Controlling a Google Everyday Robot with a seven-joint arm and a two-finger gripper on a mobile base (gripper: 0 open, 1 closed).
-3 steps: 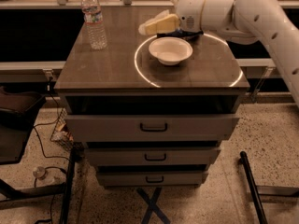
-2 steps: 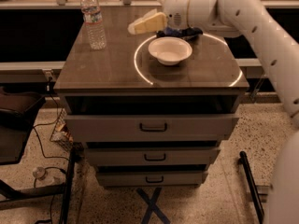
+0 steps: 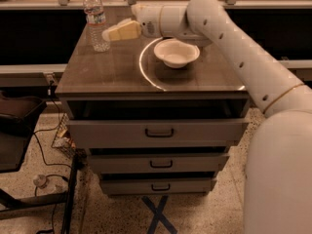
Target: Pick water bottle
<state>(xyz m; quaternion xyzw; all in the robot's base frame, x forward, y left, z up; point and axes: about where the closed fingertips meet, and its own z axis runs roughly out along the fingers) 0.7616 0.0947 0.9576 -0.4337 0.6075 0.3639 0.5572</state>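
No writing can be read anywhere. The water bottle point(image 3: 96, 19) standing on the desk point(image 3: 107, 74) wears a label band, but its print cannot be made out. The hand point(image 3: 108, 33), just right of that bottle above the desk, bears no legible mark.

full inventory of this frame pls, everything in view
water bottle: 1, clear with white cap, back-left of the cabinet top
bowl: 1, white, back-middle of the top, right of the bottle
cabinet: 1, grey with dark top, centre of view
drawers: 3, grey with dark handles, stacked at the front
cables: several, dark, floor at left
arm: 1, white, extends from the right past the bowl
gripper: 1, tan, just right of the bottle
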